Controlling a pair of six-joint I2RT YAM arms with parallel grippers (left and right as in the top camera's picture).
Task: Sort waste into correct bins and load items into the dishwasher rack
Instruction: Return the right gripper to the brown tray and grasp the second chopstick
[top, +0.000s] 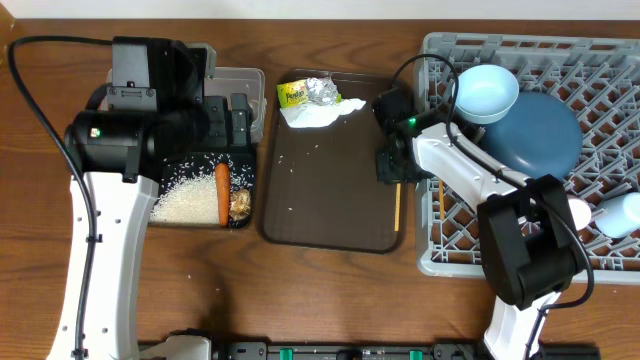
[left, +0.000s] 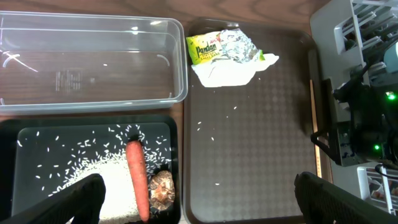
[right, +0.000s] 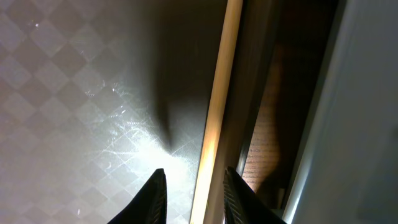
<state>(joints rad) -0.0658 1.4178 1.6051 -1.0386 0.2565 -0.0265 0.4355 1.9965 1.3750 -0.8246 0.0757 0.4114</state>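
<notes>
Though cropped at the right edge of the overhead frame, largest entry: grey dishwasher rack (top: 600, 55), upper right, holding a dark-blue plate (top: 545, 140) with a pale bowl (top: 488, 92) at the plate's upper left. Not shown whole in either wrist view.

Dark brown tray (top: 330, 200), centre. Stray rice grains visible on it in the left wrist view, barely so overhead.

Clear tub (left: 93, 62), upper left of the left wrist view, nothing inside; mostly hidden under the arm overhead.

Black tray (top: 190, 165), left of centre, holding white rice (left: 93, 171), an orange carrot (left: 138, 180) and, touching the carrot's lower right, a brown lump (left: 163, 190).

White napkin (left: 227, 71), at the brown tray's top edge, with crumpled foil (left: 239, 46) and yellow-green wrapper (left: 205, 48) on it.

Left gripper (left: 205, 202): fingers spread wide, holding nothing.

Right gripper (right: 194, 199): fingers apart, straddling the chopsticks (right: 214, 124), a gap on each side. Straddling visible only in the right wrist view; overhead shows just the wood's lower end at the brown tray's right rim. One stick or two, cannot tell.
</notes>
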